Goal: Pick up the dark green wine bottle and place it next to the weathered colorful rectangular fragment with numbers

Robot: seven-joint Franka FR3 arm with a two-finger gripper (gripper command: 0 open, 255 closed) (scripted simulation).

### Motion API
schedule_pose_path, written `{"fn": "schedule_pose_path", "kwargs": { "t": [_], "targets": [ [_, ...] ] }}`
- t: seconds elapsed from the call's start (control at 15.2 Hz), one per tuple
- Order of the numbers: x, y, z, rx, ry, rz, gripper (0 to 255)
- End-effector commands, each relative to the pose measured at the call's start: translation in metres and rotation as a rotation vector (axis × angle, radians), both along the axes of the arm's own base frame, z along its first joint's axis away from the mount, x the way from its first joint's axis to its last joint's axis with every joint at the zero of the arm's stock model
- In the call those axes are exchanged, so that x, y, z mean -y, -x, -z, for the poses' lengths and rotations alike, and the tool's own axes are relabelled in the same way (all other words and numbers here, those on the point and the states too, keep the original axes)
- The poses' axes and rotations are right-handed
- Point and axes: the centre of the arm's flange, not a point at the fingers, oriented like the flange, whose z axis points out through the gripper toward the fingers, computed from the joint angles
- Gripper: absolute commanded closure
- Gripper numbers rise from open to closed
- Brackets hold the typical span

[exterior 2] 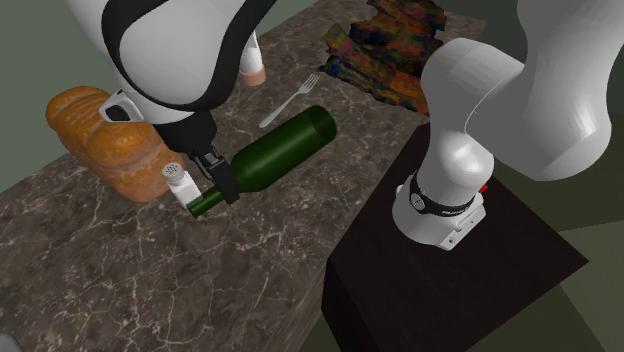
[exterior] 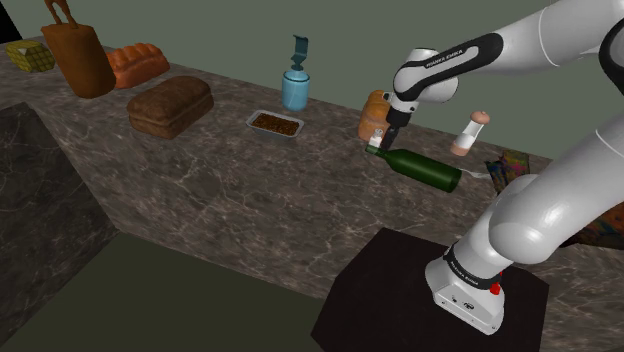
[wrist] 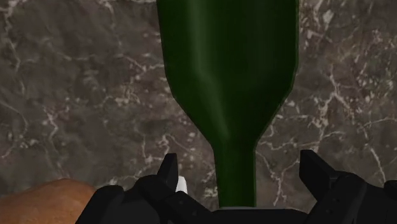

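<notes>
The dark green wine bottle (exterior: pixel 425 168) lies on its side on the marbled desk (exterior: pixel 230 190). Its base end points toward the colorful fragment (exterior 2: pixel 395 50), and a fork (exterior 2: pixel 290 100) lies beside that end. The end effector (wrist: pixel 238 162) is down at the bottle's neck with its fingers spread, one on each side and neither touching it. A small white shaker (exterior 2: pixel 178 182) stands just beside the bottle's mouth, in front of a loaf (exterior 2: pixel 105 140). Farther along the desk, a shallow grey tray (exterior: pixel 252 122) holds something brown, perhaps food. Behind it stands a blue dispenser bottle (exterior: pixel 295 88); its contents cannot be seen.
</notes>
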Motion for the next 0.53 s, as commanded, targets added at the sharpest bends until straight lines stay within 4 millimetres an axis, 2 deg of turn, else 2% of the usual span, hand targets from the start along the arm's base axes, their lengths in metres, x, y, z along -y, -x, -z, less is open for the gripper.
{"fn": "schedule_pose_path", "kwargs": {
  "t": [0.0, 0.46],
  "targets": [
    [-0.0007, -0.0006, 0.0104, 0.001, 0.0, 0.0, 0],
    [-0.0012, -0.0004, 0.0134, 0.001, 0.0, 0.0, 0]
  ]
}}
